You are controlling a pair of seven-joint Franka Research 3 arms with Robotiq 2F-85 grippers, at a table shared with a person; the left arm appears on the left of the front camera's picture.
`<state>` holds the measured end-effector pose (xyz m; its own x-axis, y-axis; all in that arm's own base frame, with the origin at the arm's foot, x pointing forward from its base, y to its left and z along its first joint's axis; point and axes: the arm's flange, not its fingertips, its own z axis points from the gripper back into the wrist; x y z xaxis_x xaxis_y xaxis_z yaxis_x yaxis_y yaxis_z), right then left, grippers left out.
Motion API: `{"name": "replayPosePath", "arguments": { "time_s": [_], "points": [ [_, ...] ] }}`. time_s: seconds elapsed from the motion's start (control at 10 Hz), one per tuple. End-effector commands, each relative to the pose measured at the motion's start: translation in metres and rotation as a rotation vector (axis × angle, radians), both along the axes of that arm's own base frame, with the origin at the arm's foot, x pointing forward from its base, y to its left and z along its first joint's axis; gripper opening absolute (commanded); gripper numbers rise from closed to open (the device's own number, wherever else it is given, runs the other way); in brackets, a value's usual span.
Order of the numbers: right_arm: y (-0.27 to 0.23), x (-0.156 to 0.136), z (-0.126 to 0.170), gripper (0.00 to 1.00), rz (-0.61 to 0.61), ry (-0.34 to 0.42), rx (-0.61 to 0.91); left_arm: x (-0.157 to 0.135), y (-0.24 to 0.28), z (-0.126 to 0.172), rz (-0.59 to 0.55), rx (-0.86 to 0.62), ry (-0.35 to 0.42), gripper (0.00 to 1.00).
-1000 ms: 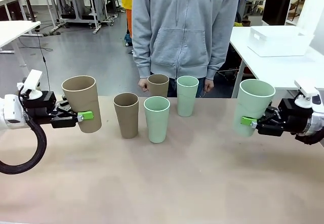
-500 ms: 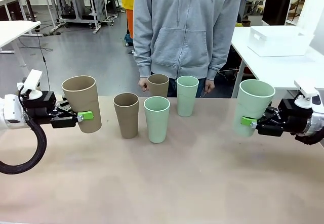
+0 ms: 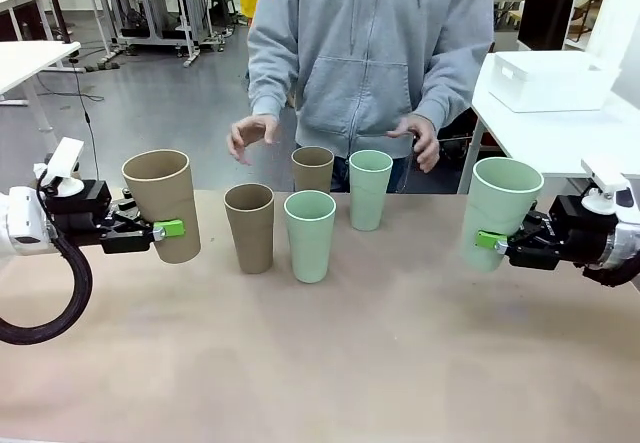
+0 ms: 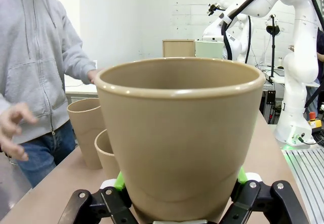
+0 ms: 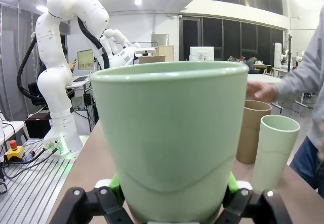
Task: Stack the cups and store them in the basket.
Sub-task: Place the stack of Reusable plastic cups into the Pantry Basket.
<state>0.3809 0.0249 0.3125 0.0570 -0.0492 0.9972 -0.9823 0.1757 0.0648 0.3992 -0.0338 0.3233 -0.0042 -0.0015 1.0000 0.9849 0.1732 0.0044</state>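
Observation:
My left gripper (image 3: pixel 170 229) is shut on a tan cup (image 3: pixel 160 203), held upright just above the table's left side; it fills the left wrist view as tan cup (image 4: pixel 179 133) between the green pads (image 4: pixel 120 181). At the right, my right gripper (image 3: pixel 490 240) is shut on a mint cup (image 3: pixel 500 208), close up as mint cup (image 5: pixel 172 133). Between them stand a tan cup (image 3: pixel 250 225), a mint cup (image 3: pixel 310 233), a farther tan cup (image 3: pixel 313 168) and a farther mint cup (image 3: pixel 369 188). The white basket (image 3: pixel 550 81) sits on a separate table at the far right.
A person in a grey hoodie stands at the far edge, one hand (image 3: pixel 248 135) and the other hand (image 3: pixel 420 138) raised above the back cups. The near half of the brown table (image 3: pixel 330 363) is bare.
The person's hands have lifted from the table's far edge to waist height above the back cups. Both arms and their cups have stayed put.

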Motion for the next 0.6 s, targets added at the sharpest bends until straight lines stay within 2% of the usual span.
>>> {"name": "replayPosePath", "arguments": {
  "time_s": [0.0,0.5],
  "points": [
    [-0.0009,0.0002,0.0029,0.84,-0.002,-0.007,-0.001,-0.0004,0.0009,0.0031,-0.002,-0.004,-0.007,0.84],
    [-0.0009,0.0002,0.0029,0.84,-0.002,-0.007,-0.001,-0.0004,0.0009,0.0031,-0.002,-0.004,-0.007,0.84]
  ]
}}
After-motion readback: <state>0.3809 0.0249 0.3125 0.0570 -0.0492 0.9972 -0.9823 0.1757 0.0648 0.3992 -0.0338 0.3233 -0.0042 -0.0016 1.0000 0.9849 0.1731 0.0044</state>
